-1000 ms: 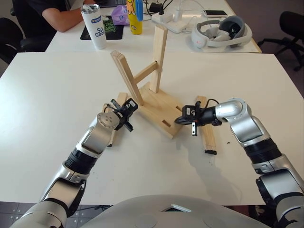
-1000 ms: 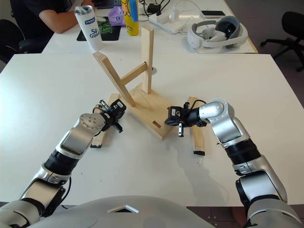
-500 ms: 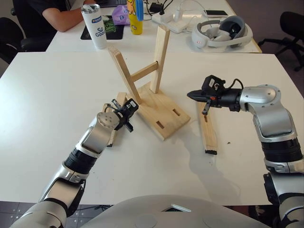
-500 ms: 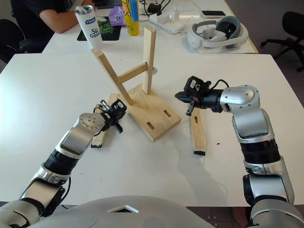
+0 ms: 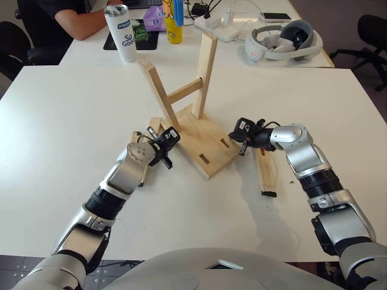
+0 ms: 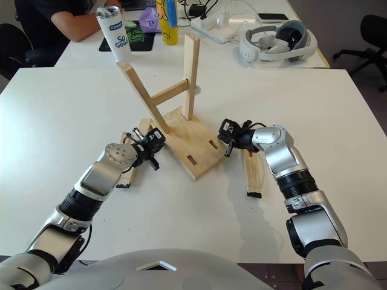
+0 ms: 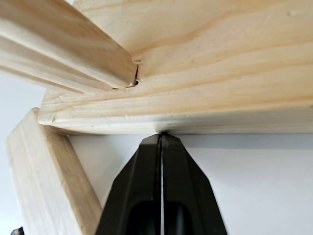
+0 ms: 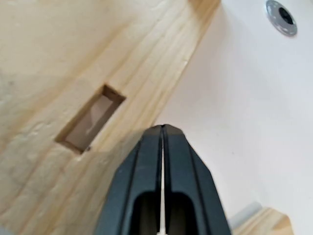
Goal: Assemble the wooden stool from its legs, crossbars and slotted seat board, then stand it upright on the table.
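The pale slotted wooden seat board (image 5: 208, 148) lies flat mid-table carrying a crossbar-joined leg pair (image 5: 183, 92); the black left gripper (image 7: 161, 136) and right gripper (image 8: 163, 128), both pinched closed, meet opposite edges, seemingly pushing to turn it

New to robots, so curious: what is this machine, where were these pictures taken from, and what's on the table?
A humanoid robot with two arms, each ending in a two-fingered claw. The wide pictures come from its head, looking down; the close-ups from its wrists. On the white table lies a pale wooden slotted seat board, with two wooden legs standing in it, joined by a crossbar. A loose wooden bar lies to its right. The left claw and right claw are shut, holding nothing, tips at the board's edges.
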